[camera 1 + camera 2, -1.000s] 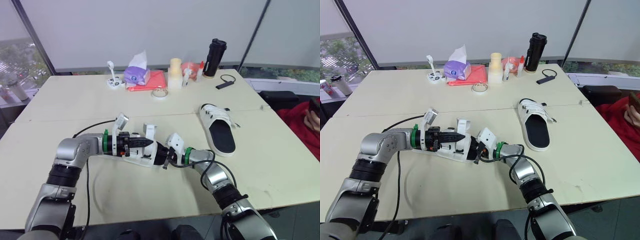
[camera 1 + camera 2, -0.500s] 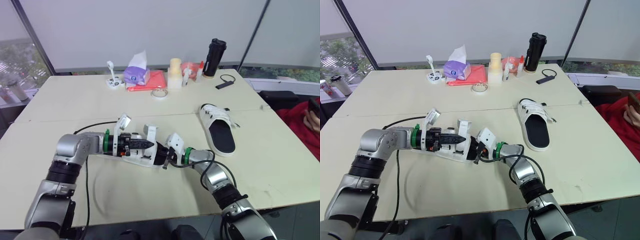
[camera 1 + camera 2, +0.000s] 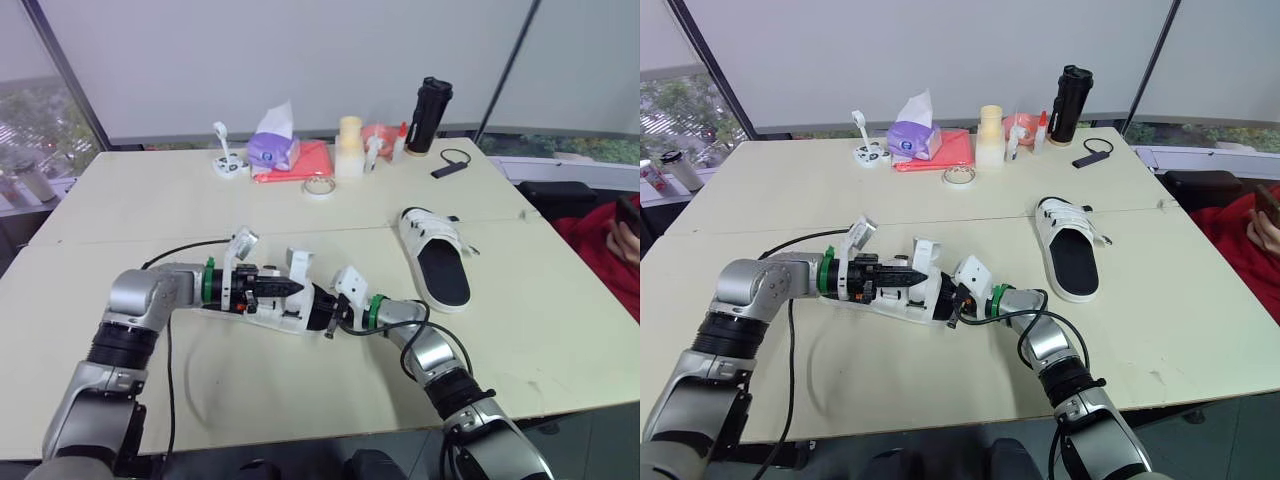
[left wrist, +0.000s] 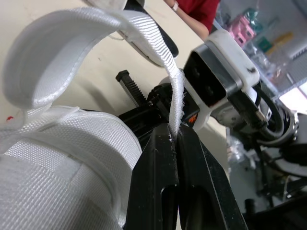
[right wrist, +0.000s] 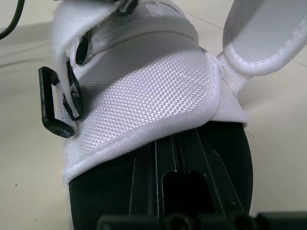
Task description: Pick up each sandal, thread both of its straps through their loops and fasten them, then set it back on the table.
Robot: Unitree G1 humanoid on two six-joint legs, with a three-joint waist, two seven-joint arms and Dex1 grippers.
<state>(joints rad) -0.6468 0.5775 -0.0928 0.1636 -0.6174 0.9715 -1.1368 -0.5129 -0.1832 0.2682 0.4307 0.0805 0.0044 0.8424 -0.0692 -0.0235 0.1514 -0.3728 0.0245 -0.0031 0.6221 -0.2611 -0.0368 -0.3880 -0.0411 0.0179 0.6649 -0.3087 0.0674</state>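
While the left fingers (image 4: pixel 160 163) pinch a white strap (image 4: pixel 144 26) curling above the mesh sandal (image 5: pixel 144 91), a strap runs through its black loop (image 5: pixel 53 108); the right fingers (image 5: pixel 144 191) lie pressed together on the footbed (image 5: pixel 230 163)

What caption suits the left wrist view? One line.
Left pincer pinching the white sandal strap, looped above the sandal's upper.

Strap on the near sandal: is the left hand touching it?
Touching. The left wrist view shows the strap clamped between the left hand's two black fingers.
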